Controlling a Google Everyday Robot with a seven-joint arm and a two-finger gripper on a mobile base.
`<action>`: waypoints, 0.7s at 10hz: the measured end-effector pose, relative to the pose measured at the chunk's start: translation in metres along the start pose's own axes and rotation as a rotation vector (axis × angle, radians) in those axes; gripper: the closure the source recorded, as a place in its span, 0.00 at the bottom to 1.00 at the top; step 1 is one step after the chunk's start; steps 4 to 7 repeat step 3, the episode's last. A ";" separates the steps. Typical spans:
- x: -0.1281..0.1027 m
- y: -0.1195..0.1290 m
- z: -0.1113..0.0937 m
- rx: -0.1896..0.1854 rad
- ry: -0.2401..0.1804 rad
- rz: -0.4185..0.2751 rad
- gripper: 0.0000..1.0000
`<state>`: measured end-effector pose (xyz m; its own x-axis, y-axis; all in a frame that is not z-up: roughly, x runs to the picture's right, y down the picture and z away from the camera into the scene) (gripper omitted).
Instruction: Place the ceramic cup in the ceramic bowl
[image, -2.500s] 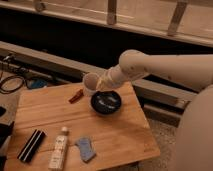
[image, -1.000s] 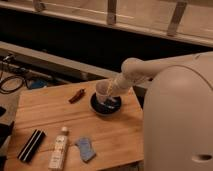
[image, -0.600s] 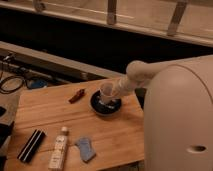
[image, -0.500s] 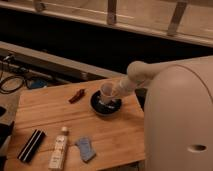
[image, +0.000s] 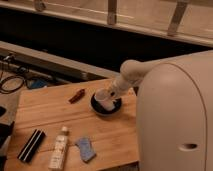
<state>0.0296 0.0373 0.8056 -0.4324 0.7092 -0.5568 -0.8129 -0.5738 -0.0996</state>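
Note:
A dark ceramic bowl (image: 98, 107) sits on the wooden table (image: 60, 120), right of its middle. A pale ceramic cup (image: 104, 98) is inside the bowl's rim. My gripper (image: 111, 93) is at the cup, right above the bowl, at the end of the white arm (image: 131, 74) that comes in from the right. The arm's large white body hides the table's right side.
A small reddish-brown object (image: 76, 95) lies left of the bowl. A black box (image: 31, 145), a white bottle (image: 59, 147) and a blue sponge (image: 85, 149) lie near the front edge. Cables (image: 12, 82) lie beyond the table's left end. A dark ledge runs behind.
The cup was held above the table left of the bowl; it has moved right and down into the bowl. In the last half second the cup has tilted in the bowl and the arm has shifted left.

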 end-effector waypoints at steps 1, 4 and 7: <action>0.001 0.000 0.000 0.003 0.000 -0.002 0.76; 0.005 0.010 0.002 0.004 0.005 -0.014 0.68; 0.005 0.010 0.002 0.004 0.005 -0.014 0.68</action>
